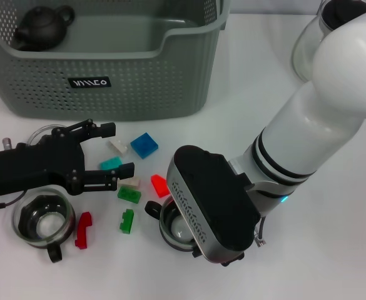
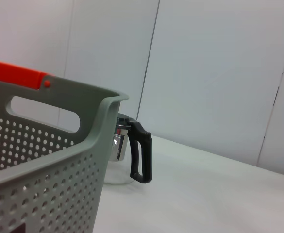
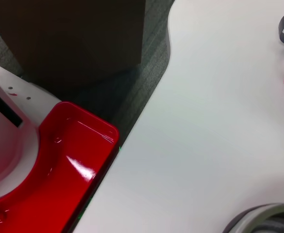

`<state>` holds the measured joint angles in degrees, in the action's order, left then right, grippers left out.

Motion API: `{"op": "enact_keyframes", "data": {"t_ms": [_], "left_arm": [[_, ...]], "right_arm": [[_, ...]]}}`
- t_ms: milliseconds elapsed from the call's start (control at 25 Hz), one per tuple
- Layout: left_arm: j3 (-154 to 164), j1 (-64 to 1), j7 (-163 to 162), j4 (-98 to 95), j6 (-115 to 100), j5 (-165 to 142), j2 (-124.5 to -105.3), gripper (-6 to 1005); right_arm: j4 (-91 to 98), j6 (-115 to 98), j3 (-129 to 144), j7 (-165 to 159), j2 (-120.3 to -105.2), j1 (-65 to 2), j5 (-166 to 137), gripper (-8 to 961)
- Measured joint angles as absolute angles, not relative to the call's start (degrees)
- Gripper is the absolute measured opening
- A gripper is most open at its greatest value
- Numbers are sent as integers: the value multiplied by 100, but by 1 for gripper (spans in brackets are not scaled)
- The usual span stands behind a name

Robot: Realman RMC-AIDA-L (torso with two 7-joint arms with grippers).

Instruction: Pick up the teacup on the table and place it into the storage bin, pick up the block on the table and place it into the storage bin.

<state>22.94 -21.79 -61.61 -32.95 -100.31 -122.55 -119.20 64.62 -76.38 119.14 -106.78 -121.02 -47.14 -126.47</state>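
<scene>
**Two grippers low over cups and scattered blocks before the bin**

The storage bin (image 1: 139,81), grey-green with perforated walls and a dipped front rim, fills the upper left of the head view. A small black label (image 1: 89,82) on its front wall carries white lettering too stylised to read with certainty. A dark teapot (image 1: 42,27) sits inside the bin at the upper left corner.

The left gripper (image 1: 114,149) lies at the left centre of the frame, its black fingers spread apart and holding nothing. A teal block (image 1: 111,164) lies in the gap between the fingertips; a white block (image 1: 117,146) and a blue block (image 1: 144,145) lie just beyond them. A glass teacup (image 1: 43,223) with a black handle stands just below this gripper, at the lower left.

The right gripper (image 1: 215,206) sits at the lower centre, directly over a second teacup (image 1: 173,226); whether its fingers are apart or closed cannot be told. A red block (image 1: 160,185) lies just beside it. Green blocks (image 1: 128,206) and a red bracket-shaped piece (image 1: 82,230) lie between the two cups.

In the left wrist view, a glass pitcher (image 2: 132,155) with a black handle stands behind the bin's corner.
</scene>
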Motion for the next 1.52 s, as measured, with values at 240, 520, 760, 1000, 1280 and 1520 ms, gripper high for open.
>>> {"op": "enact_keyframes", "data": {"t_ms": [240,520,760,1000,1280,1520], "left_arm": [[2294,-2179,-6163,-3304,-10049,-12251,-11918,861],[2275,-2147,-6182,-3357,-10060,-12250,-11900,860],[2065,-2030,-6156,-3417,-10069,-12246,-11898,858],[1960,-1949,-6145,-3491,-10137,-12271,-11891,857],[1963,-1963,-6150,-3496,-10159,-12284,-11893,855],[1991,-2040,-6149,-3463,-10157,-12267,-11931,854]], "right_arm": [[6596,-7695,11889,-10797,-12076,-4686,-12647,64],[7163,-8403,11394,-11148,-12040,-4510,-12836,64],[8170,-9662,10095,-11457,-12037,-4196,-12962,64],[9026,-10679,8708,-11890,-12032,-4383,-12910,65],[9431,-10880,7944,-11906,-12042,-4863,-12739,65],[9505,-9834,7840,-11641,-12051,-5217,-12655,65]]}}
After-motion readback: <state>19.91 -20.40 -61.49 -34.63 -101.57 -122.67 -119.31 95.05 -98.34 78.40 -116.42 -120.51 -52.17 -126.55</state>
